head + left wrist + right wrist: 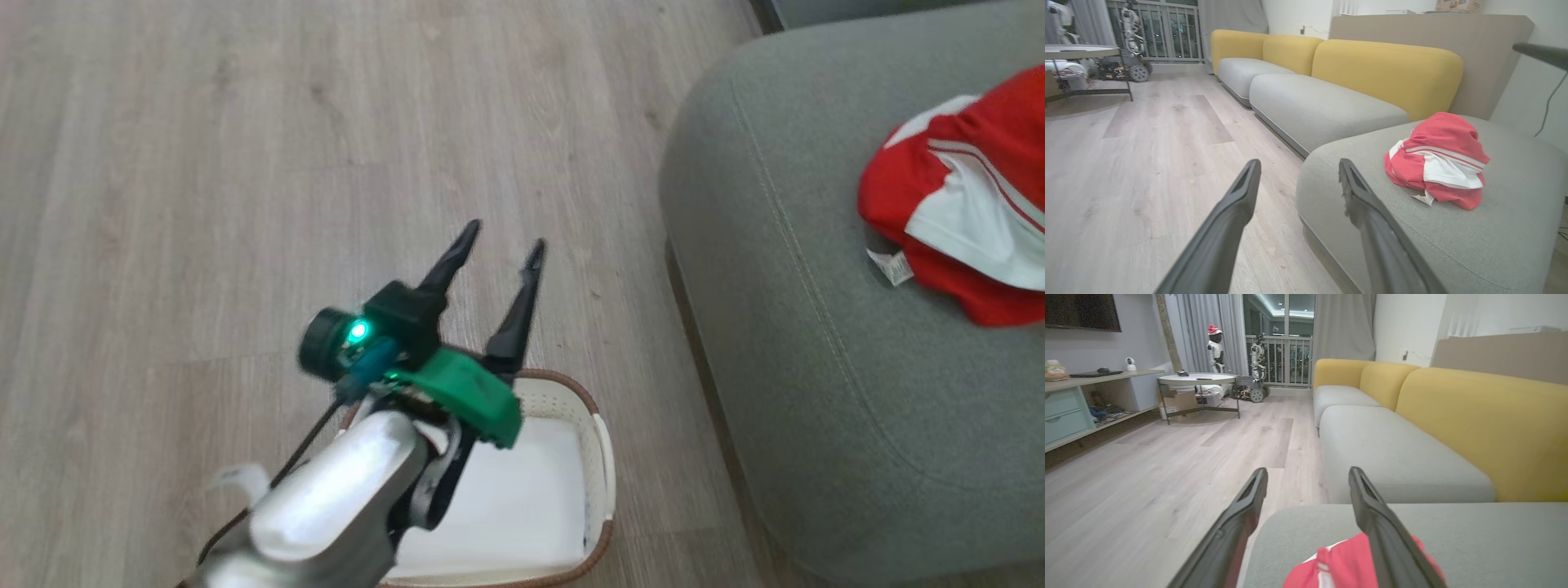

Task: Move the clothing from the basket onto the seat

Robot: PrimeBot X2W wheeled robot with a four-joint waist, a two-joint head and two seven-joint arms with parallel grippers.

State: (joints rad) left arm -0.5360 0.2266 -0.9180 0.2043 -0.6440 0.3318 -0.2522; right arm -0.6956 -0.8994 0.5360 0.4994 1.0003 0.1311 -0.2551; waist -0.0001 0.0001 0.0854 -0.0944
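While the large grey-green upholstered sofa seat (816, 367) carries the load, the small oval cream plastic basket (600, 457) stands on the wood floor just beside the seat's edge. Its visible white bottom is bare; part is hidden by the forearm. The crumpled bright red jersey clothing with white panels (971, 204) lies on the seat with no clear long axis. Left end effector (504, 234): fingers spread, empty, above the basket's far rim, clothing off to its right. Right end effector (1307, 471): spread, empty, over the heap, so it is nearer. Judgement: transfer is not yet done.

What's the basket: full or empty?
Empty where visible: basket shows bare white bottom, though the left arm hides part. Clothing lies on the seat.
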